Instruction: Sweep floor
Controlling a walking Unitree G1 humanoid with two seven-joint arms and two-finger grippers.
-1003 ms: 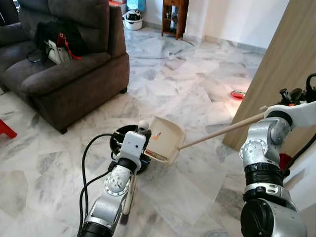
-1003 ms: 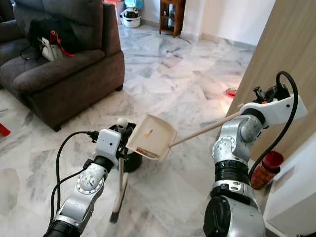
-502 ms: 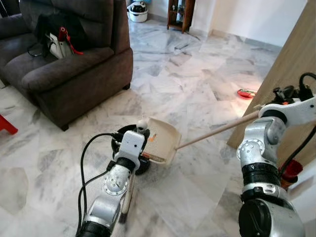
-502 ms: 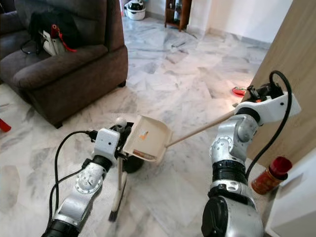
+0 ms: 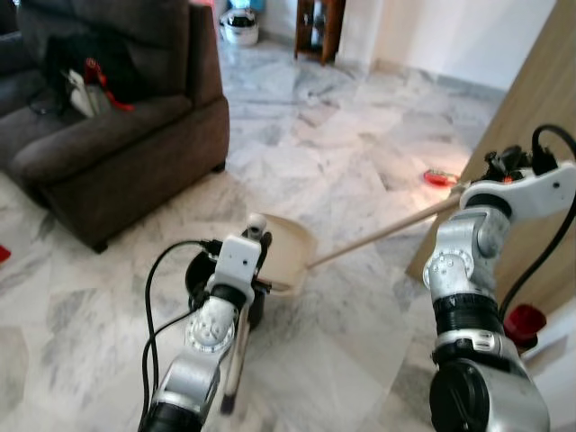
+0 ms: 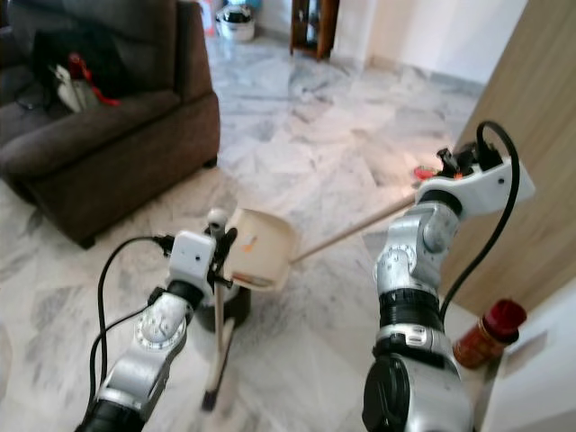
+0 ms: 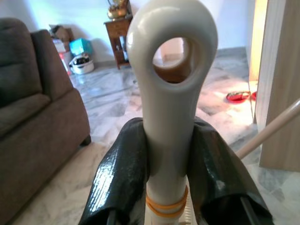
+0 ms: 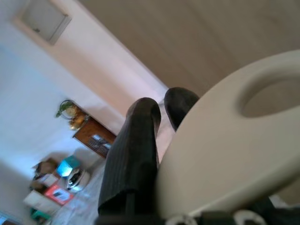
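Note:
My left gripper (image 7: 168, 140) is shut on the white broom handle (image 7: 171, 70), just below its looped end. The broom's stick (image 6: 219, 351) runs down beside my left arm to the marble floor. A cream dustpan (image 5: 286, 252) hangs tilted in the air just past the left gripper (image 5: 247, 245), above a black bin (image 5: 200, 281). Its long wooden stick (image 5: 387, 231) leads up to the right gripper (image 5: 506, 167) by the wooden panel. In the right wrist view, that gripper's black fingers (image 8: 136, 140) lie against the stick's cream grip (image 8: 234, 154).
A dark brown sofa (image 5: 108, 144) with a bag on it stands at the left. A tall wooden panel (image 5: 540, 108) rises close on the right, with a red can (image 6: 490, 324) at its foot. A red bowl (image 5: 439, 178) lies on the floor further back.
The camera has shifted and the picture is slightly blurred. The dustpan has turned on its stick, so its open inside shows less. Both grippers keep their hold.

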